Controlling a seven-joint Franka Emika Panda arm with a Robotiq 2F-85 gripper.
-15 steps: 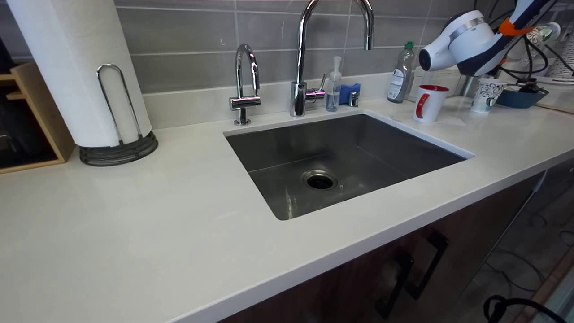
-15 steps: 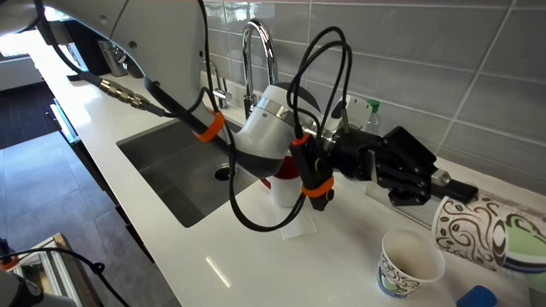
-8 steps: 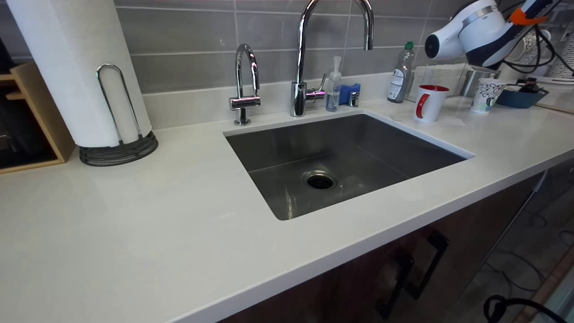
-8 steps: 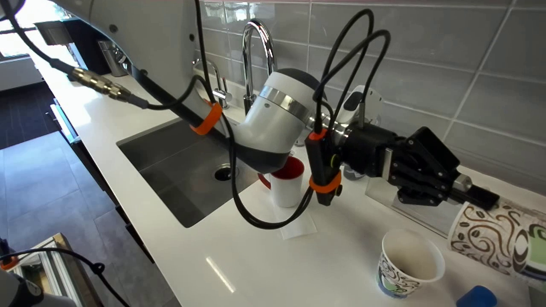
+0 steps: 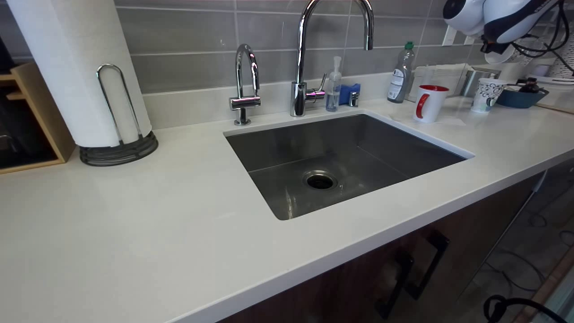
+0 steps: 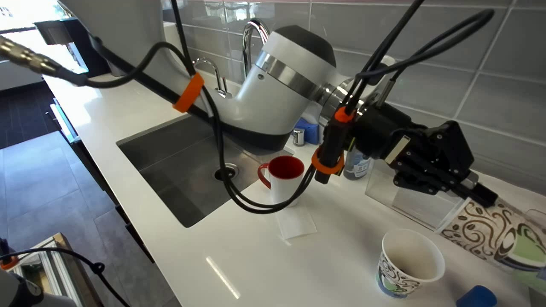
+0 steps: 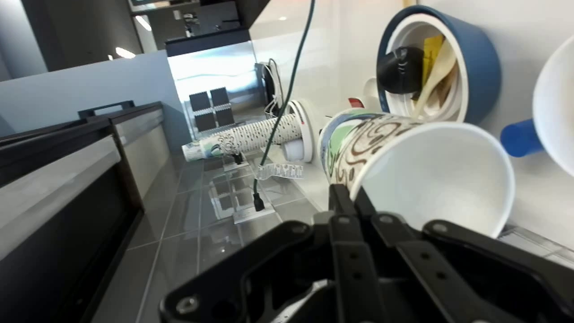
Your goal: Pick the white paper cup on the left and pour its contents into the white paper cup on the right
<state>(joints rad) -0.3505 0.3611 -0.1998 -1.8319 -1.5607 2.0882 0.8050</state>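
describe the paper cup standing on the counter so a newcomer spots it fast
Start at the sink and follow the counter past the mug. Next along is the paper cup, swirl-printed and without a handle. Unlike the similarly printed held cup, tilted in the gripper, it stands upright.

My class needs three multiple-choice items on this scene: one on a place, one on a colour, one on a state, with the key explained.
1. The mug, relative to the sink, is:
A. inside
B. beside
C. beneath

2. The mug's inside is:
A. green
B. black
C. red

3. The held paper cup is:
A. tilted
B. upright
C. flattened

1 B: it stands outside the sink's edge in both exterior views.
2 C: an exterior view looks down into red.
3 A: it slants in an exterior view, pinched by the gripper.
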